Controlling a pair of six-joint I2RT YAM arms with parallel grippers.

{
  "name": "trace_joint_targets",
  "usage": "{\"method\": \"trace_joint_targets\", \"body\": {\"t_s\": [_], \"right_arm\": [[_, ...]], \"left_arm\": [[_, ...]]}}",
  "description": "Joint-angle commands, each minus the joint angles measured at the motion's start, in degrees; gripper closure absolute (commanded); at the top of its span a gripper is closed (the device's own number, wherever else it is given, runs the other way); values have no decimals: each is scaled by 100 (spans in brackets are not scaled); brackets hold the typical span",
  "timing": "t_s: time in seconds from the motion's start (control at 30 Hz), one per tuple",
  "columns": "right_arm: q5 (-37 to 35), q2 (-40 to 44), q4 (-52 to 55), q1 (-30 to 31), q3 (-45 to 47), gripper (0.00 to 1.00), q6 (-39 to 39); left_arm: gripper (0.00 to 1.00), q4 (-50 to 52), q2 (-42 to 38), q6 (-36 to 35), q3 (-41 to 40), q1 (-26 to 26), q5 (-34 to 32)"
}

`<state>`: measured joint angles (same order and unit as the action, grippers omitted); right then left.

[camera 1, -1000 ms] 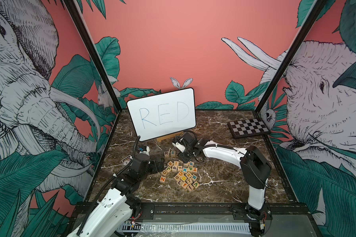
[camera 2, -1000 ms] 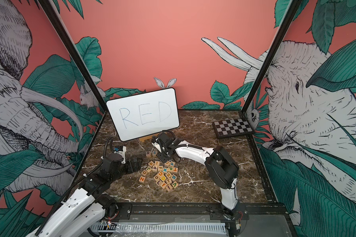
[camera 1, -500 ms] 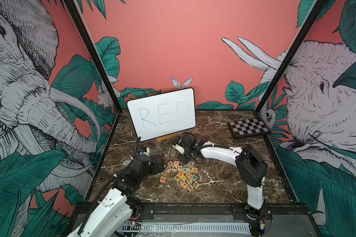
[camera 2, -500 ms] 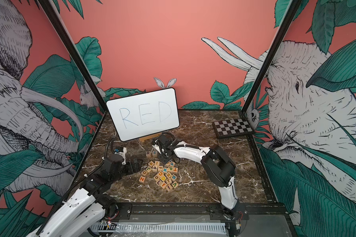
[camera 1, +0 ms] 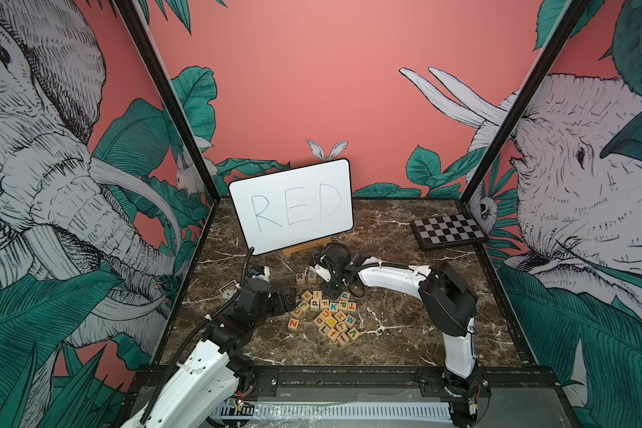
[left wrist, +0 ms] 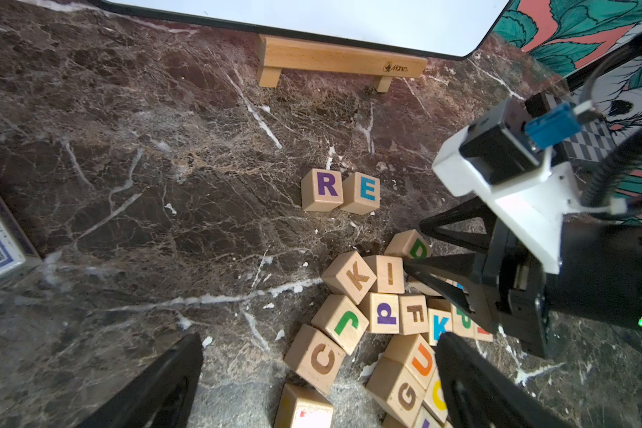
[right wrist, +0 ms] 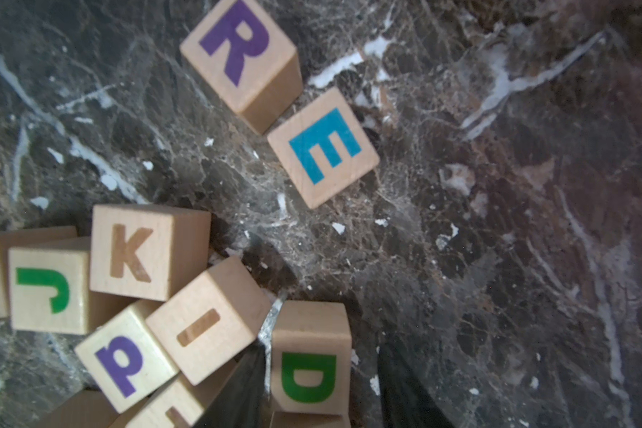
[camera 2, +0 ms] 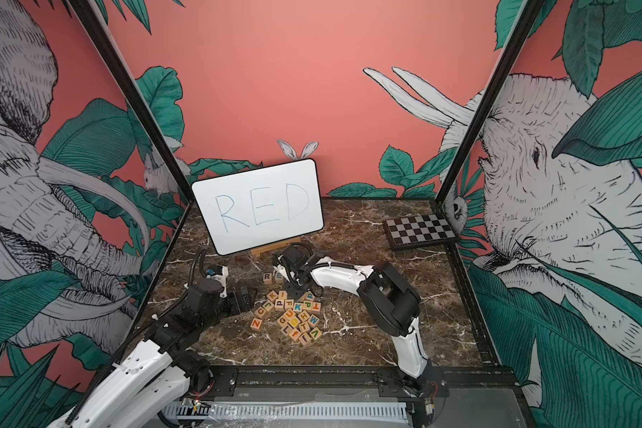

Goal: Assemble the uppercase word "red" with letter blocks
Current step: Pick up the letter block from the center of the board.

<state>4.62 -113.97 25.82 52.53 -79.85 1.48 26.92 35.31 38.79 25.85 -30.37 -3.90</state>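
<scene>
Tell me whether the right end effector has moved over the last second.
Yes. In both top views the right end effector has shifted slightly away from the checkered board, toward the R block; it now straddles the D block.

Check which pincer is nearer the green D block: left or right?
Right. The right pincer straddles the D block; the left pincer sits open on the other side of the pile.

D block (right wrist: 309,365) between fingers (right wrist: 238,392) of right hand (right wrist: 325,344)

Bright, even light leaves soft shadows beside the letter blocks (left wrist: 349,276). Both top views bow at the edges; the right wrist view is slightly blurred.
</scene>
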Motion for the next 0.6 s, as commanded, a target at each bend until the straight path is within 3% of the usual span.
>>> {"method": "trace_joint_targets", "body": {"t_s": [0.0, 0.3, 0.57], "right_arm": [[-146, -141, 175, 55, -181, 57, -93], [-218, -147, 278, 55, -317, 69, -256], [-322, -124, 346, 24, -490, 79, -1028]], "left_arm": [[1, 33, 2, 87, -116, 13, -115], [1, 42, 11, 62, -117, 14, -167], [1, -92, -33, -97, -187, 18, -465]]}}
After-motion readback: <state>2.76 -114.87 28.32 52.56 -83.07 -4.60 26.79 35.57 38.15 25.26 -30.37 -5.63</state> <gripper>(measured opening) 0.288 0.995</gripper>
